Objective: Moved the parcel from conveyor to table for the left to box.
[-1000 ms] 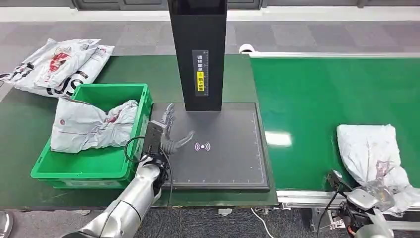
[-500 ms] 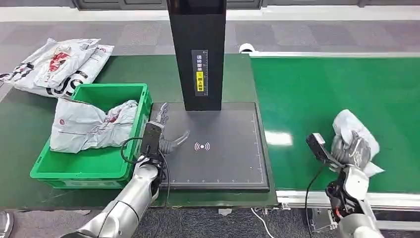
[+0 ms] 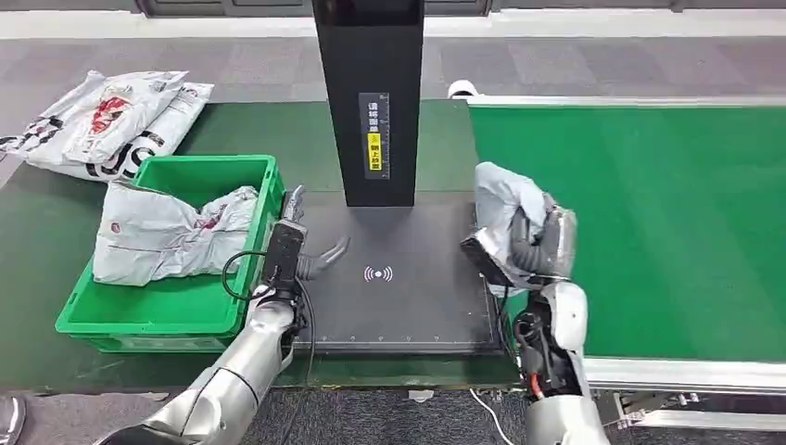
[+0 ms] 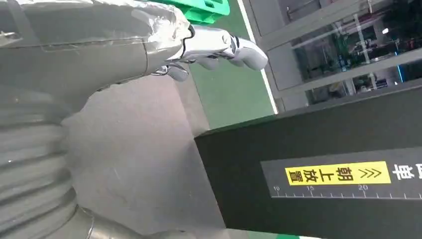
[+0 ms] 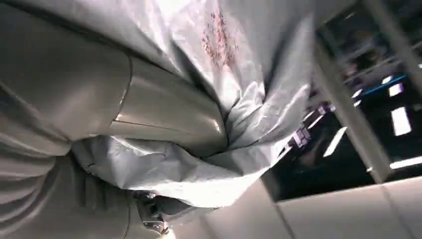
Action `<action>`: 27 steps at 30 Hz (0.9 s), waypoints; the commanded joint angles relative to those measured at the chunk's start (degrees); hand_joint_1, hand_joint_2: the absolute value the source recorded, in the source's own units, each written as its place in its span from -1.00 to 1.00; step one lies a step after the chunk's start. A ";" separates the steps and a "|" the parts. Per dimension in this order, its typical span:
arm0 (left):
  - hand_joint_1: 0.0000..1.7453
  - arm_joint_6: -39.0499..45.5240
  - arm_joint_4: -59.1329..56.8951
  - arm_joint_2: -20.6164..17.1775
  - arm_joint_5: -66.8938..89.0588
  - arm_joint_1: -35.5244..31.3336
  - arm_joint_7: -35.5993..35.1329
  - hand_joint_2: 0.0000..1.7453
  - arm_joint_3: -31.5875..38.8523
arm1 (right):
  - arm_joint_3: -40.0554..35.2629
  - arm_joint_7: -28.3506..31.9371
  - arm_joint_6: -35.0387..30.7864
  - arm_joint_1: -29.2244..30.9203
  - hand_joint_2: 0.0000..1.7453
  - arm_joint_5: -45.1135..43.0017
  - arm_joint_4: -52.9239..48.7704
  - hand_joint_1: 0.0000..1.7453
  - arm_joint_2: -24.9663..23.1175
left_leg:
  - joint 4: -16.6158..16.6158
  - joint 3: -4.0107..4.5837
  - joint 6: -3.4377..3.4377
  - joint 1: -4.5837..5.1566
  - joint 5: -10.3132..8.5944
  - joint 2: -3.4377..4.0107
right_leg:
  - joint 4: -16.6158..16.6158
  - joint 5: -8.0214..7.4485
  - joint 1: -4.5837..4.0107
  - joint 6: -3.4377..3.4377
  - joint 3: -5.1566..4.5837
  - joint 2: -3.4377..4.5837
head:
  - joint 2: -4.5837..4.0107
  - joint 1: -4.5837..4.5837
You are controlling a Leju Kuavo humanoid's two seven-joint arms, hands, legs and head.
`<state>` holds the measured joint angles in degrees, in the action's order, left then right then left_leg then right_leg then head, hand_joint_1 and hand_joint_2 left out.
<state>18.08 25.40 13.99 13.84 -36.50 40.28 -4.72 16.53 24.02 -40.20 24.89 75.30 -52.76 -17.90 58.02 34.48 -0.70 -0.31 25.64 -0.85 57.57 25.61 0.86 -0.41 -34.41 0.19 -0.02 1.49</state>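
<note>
Right hand [image 3: 542,243] grips the parcel [image 3: 500,199], raised over the right edge of the black pad [image 3: 417,297], beside the conveyor [image 3: 649,213]. Left hand [image 3: 310,250] rests open and empty above the pad's left side, next to the crate [image 3: 83,315]. Risks: the slack bag may slip from the grasp if only a fold is held; a drooping corner may snag the black column [image 3: 371,102] behind; an early release would drop it half on the belt.
</note>
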 commanded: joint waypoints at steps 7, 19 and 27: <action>-1.00 -0.44 -0.97 -1.02 1.26 -2.19 -0.28 1.00 5.61 | -40.11 -9.46 9.13 4.63 1.00 -12.57 21.56 1.00 -2.10 | 0.00 -0.07 -0.04 -0.05 0.09 0.51 | -0.04 -0.08 -0.06 0.06 -0.01 0.47 | 0.02 0.00; -1.00 -2.14 7.88 -0.66 -2.96 0.16 -0.28 1.00 4.16 | -53.37 -14.41 19.19 7.30 1.00 -25.12 34.04 -1.00 -1.69 | -0.06 -0.08 -0.07 -0.19 -0.01 0.16 | -0.09 0.02 -0.23 0.12 0.09 0.08 | 0.02 0.00; -1.00 -2.14 7.88 -0.66 -2.96 0.16 -0.28 1.00 4.16 | -53.37 -14.41 19.19 7.30 1.00 -25.12 34.04 -1.00 -1.69 | -0.11 -0.19 -0.09 -0.16 -0.04 0.15 | -0.18 -0.03 -0.19 0.14 0.21 0.03 | 0.02 0.00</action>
<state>16.28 33.38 13.62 10.91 -35.73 40.28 -3.26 -32.98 9.73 -21.31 30.23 50.40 -25.22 -21.53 58.04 34.45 -0.80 -0.45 25.62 -0.73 57.53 25.60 0.70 -0.30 -34.38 0.27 0.00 1.49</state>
